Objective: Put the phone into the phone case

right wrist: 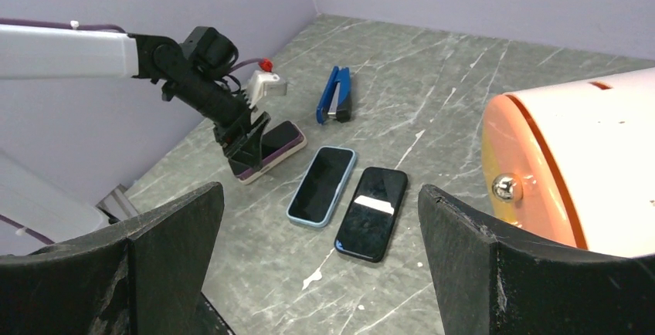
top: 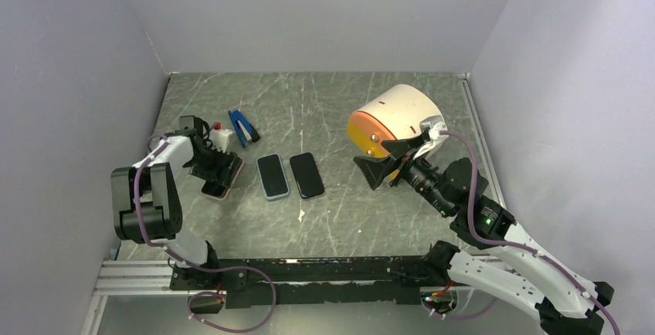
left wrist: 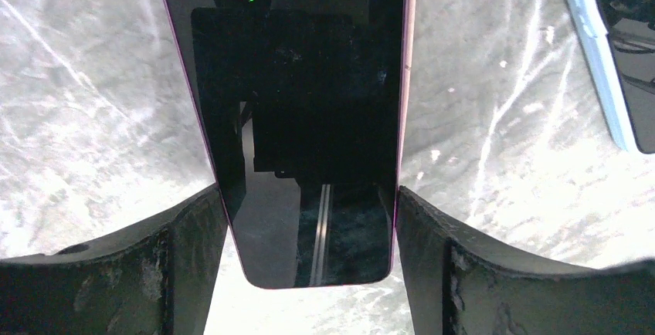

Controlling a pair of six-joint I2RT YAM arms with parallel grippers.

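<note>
A phone with a dark screen and a pink-purple edge (left wrist: 301,119) lies at the left of the table (top: 220,177). It also shows in the right wrist view (right wrist: 266,146), where its near end looks slightly raised. My left gripper (top: 210,167) stands over it, with its fingers (left wrist: 185,258) pressed against both long sides near the phone's end. A phone in a light blue case (top: 273,175) and a black phone (top: 307,174) lie side by side at mid-table. My right gripper (top: 377,164) hangs open and empty above the table to their right.
A large white drum with an orange face (top: 394,119) lies just behind my right gripper. A blue stapler-like tool (top: 242,126) sits behind the left gripper. Grey walls close off the left, back and right.
</note>
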